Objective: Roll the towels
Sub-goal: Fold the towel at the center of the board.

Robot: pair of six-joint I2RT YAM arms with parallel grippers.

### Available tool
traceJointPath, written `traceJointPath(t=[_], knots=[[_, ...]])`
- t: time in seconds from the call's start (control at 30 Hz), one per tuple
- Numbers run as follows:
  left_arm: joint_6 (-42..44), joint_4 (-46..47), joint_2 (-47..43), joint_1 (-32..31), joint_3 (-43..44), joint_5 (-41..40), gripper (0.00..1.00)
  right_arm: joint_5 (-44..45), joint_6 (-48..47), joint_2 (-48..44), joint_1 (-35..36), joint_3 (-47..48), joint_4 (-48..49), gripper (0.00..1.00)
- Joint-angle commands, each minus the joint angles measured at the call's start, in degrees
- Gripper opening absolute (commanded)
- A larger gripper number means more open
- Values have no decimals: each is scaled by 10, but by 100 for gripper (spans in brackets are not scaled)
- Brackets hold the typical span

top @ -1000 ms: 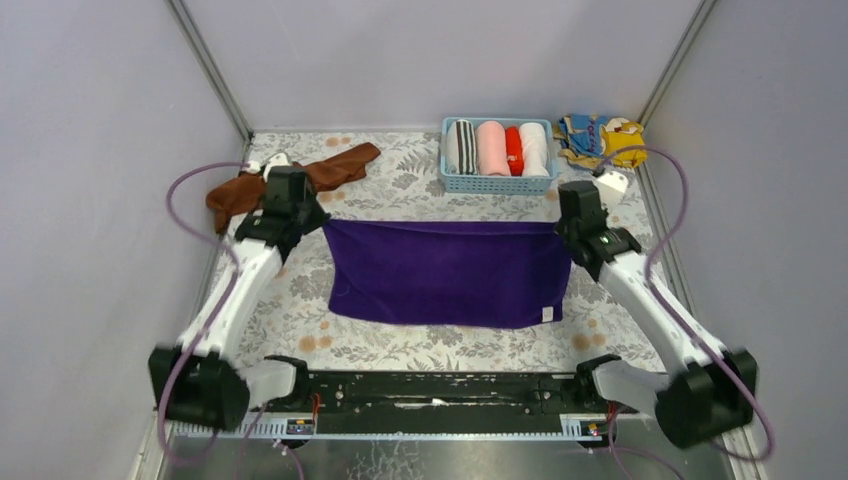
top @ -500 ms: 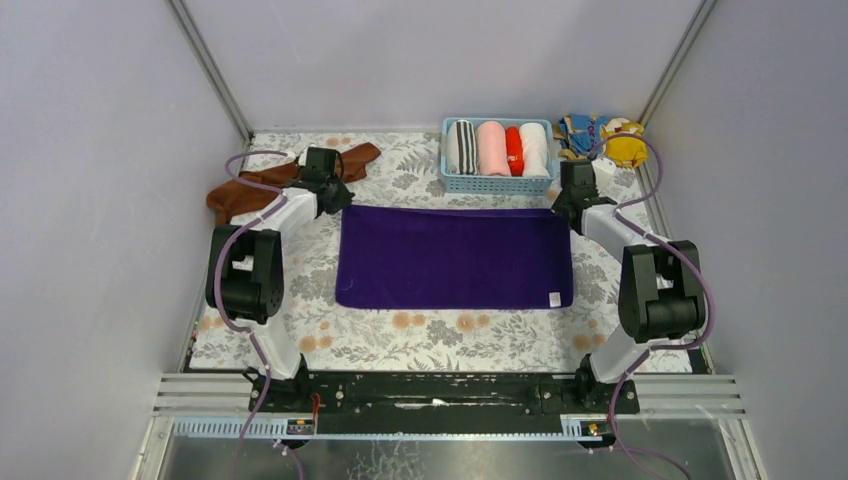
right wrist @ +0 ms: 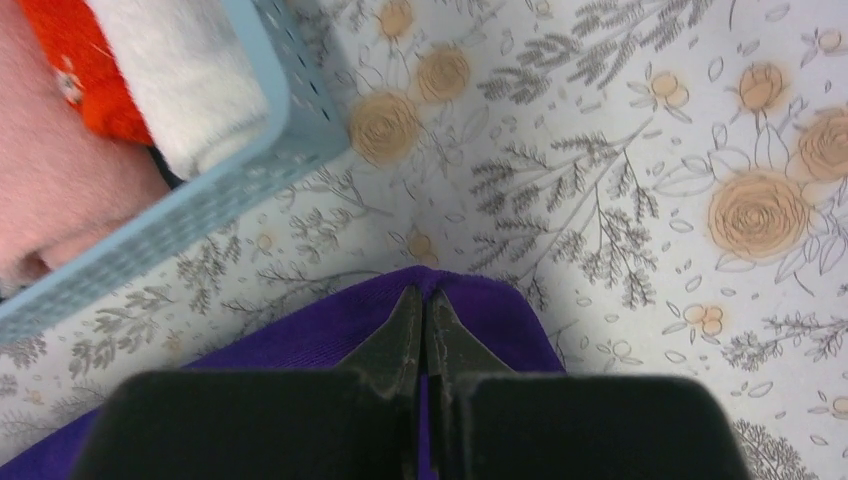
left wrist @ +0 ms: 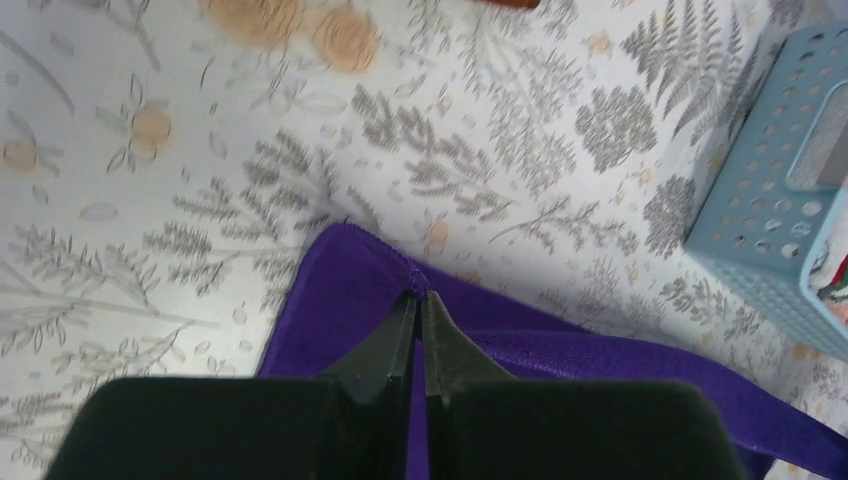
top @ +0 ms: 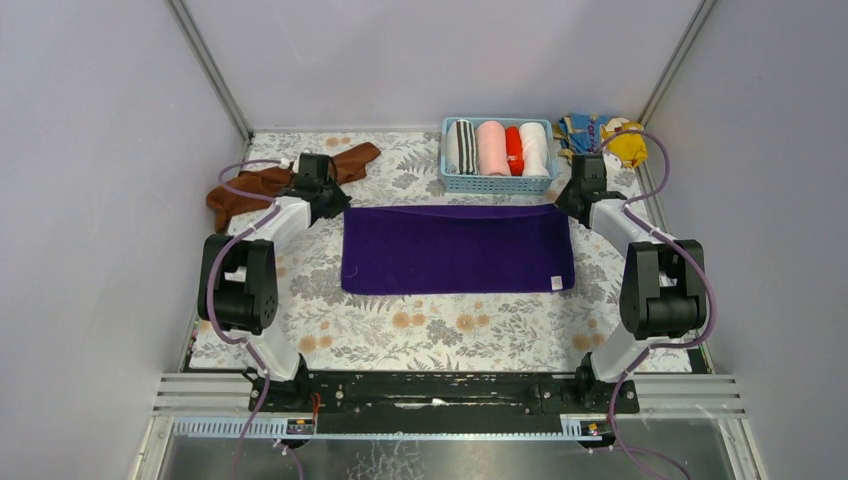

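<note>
A flower-printed tablecloth covers the table (top: 440, 340). Mid-table, the deep purple terry towel (top: 455, 250) lies spread flat. The left gripper (left wrist: 418, 298) pinches its far left corner and the right gripper (right wrist: 424, 295) its far right corner, jaws pressed together on the hem. Beyond lie a crumpled rust-brown terry towel (top: 232, 198) at far left and a light blue perforated plastic basket (top: 497, 184) holding rolled towels.

White-black arms (top: 283, 216), seemingly purple cables (top: 243, 164)

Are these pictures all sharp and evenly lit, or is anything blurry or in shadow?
Top external view: sharp, evenly lit, no glare on the purple towel. Left wrist view: slightly soft all over. Right wrist view: tablecloth crisper, though the blue basket rim looks blurred.
</note>
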Motion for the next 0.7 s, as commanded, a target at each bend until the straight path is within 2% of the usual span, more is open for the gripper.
traceJointPath(t=[0.0, 0.43, 0.67], knots=[[-30, 32, -53, 7, -58, 13, 0, -12, 12, -44, -8, -28, -39, 0], [-86, 28, -236, 8, -248, 40, 0, -6, 1, -159, -17, -117, -137, 0], [-91, 7, -321, 8, -329, 47, 0, -35, 18, -232, -17, -210, -143, 0]])
